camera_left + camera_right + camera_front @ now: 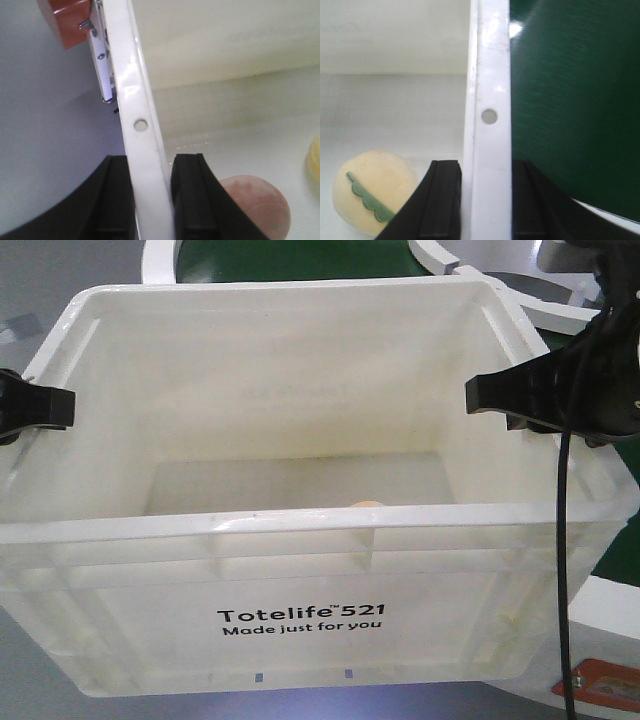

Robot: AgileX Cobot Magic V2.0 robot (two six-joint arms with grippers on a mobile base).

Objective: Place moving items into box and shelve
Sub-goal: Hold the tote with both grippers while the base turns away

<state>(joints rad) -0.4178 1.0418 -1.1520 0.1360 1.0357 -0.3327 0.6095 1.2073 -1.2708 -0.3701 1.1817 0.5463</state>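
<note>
Looks like a warehouse or logistics test cell rather than a home. Suggested by a large white ribbed plastic tote [300, 523] printed "Totelife 521 Made just for you", a dark green belt-like surface [300, 258] framed by curved white edging [160, 260] just behind, and plain grey flooring [40, 280] around.

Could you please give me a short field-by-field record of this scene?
box: white tote, upright, print facing the front camera
left gripper: clamped on the box's left rim
right gripper: clamped on its right rim
contents: pale yellow ball with green stripe; pinkish-brown ball
</note>
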